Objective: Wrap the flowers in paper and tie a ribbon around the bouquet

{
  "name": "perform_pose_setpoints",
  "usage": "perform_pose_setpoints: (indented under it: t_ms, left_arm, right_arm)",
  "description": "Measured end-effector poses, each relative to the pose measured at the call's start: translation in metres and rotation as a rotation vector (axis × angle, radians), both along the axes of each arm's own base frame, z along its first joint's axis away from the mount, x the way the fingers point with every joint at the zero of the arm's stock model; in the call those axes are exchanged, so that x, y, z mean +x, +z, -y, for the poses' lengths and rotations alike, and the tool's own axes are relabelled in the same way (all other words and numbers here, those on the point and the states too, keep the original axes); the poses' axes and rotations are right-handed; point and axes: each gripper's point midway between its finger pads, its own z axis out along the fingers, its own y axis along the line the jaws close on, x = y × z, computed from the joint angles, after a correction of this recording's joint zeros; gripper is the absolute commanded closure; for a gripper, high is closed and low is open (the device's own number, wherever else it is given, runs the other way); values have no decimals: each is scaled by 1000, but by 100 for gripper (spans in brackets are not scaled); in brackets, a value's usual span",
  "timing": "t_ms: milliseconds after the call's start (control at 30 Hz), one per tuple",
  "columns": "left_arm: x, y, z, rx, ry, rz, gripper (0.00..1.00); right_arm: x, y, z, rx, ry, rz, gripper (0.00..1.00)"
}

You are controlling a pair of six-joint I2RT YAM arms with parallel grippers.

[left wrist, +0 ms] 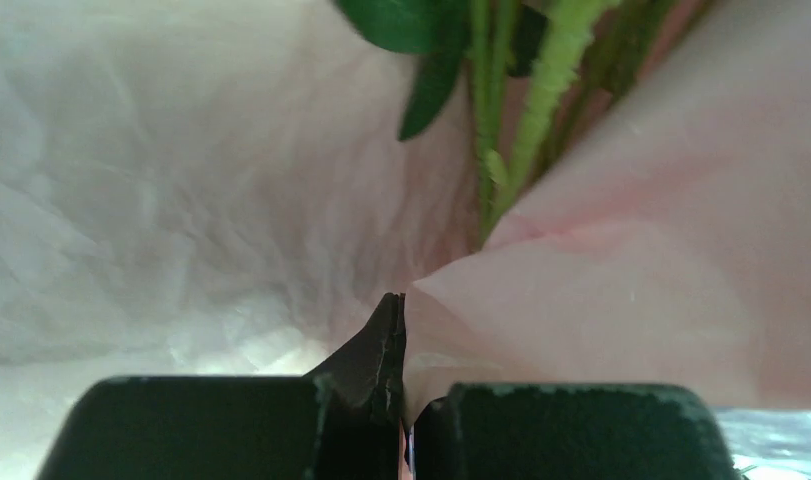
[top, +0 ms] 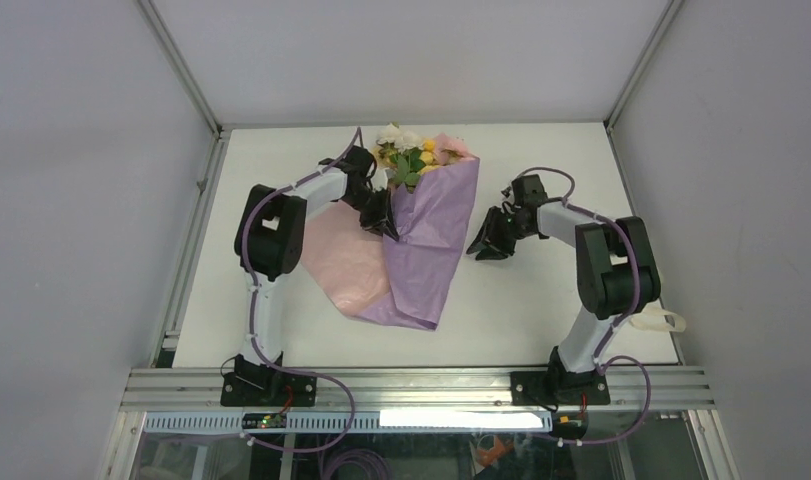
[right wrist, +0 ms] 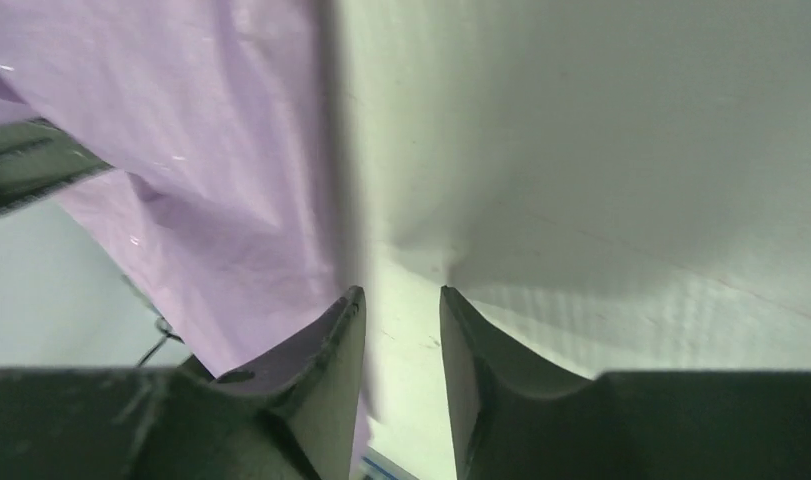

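The flowers [top: 409, 150] lie at the back of the table [top: 541, 300], their blooms showing from the top of the partly folded paper [top: 436, 235]. The paper's lilac face is folded over the stems, and its pale pink face [top: 343, 262] lies spread to the left. My left gripper [top: 383, 215] is shut on a fold of the paper [left wrist: 601, 300], with green stems [left wrist: 501, 130] just beyond its fingertips [left wrist: 389, 335]. My right gripper [top: 487, 247] hovers open just right of the paper's lilac edge [right wrist: 221, 150], nothing between its fingers. The cream ribbon [top: 663, 320] lies at the table's right edge.
Grey walls and metal frame posts close in the table on the left, back and right. An aluminium rail [top: 411, 385] carrying both arm bases runs along the near edge. Bare white tabletop [right wrist: 601, 150] lies under the right gripper.
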Motion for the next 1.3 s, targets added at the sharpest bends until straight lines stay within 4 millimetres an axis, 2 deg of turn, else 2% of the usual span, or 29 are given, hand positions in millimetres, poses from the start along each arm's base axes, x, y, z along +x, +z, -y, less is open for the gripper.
perform_pose_setpoints:
  t_ms: [100,167,233,267,333,400,433,500,567,633,700,733,833,933,1000,1067,1133,1200,1267,1300]
  left_arm:
    - [4,-10,-6,10,24,-16,98]
    - [5,-13,-11,15,41,-23,96]
    - [6,-16,-12,16,54,-27,96]
    - [6,-17,-12,17,58,-28,95]
    - [6,-17,-12,16,61,-27,94]
    - [6,-17,-12,18,64,-28,93]
    - [7,-17,-12,18,66,-28,92]
    - [7,-17,-12,19,69,-30,89]
    - [8,-16,-12,21,77,-30,85]
    - [11,-15,-15,29,92,-22,78]
    - [13,-12,-19,43,105,-7,71]
    - [16,-10,-23,54,116,6,67]
    - [30,5,-41,81,166,62,59]
    - [47,34,-63,111,219,162,53]
    - [54,62,-77,130,248,247,55]
    - [54,94,-79,132,252,317,64]
    - [46,125,-67,106,210,382,73]
    - [32,141,-46,75,145,420,77]
    - [11,145,-19,38,61,413,79]
    - [3,140,-7,26,28,396,80]
  right_arm:
    - [-1,2,14,-108,25,-9,63]
    - [2,16,19,-187,55,46,74]
    - [0,39,6,-191,110,142,85]
    - [-4,57,-10,-159,149,206,90]
    - [-17,93,-57,-30,244,347,99]
    - [-35,112,-102,104,326,418,100]
    - [-46,112,-123,161,362,424,100]
    - [-65,94,-152,227,409,376,100]
    - [-82,63,-163,232,426,293,100]
    - [-102,23,-156,197,418,184,100]
    - [-116,-2,-144,160,402,105,100]
    - [-122,-7,-142,162,401,73,100]
    - [-121,-13,-142,160,401,66,100]
    - [-121,-14,-143,164,411,69,100]
    - [-121,-14,-143,165,416,74,100]
    - [-121,-14,-143,164,418,76,100]
    - [-120,-14,-143,162,423,79,100]
    - [-120,-14,-143,160,428,80,100]
    - [-119,-14,-144,157,432,81,100]
    - [-119,-14,-144,156,436,83,100]
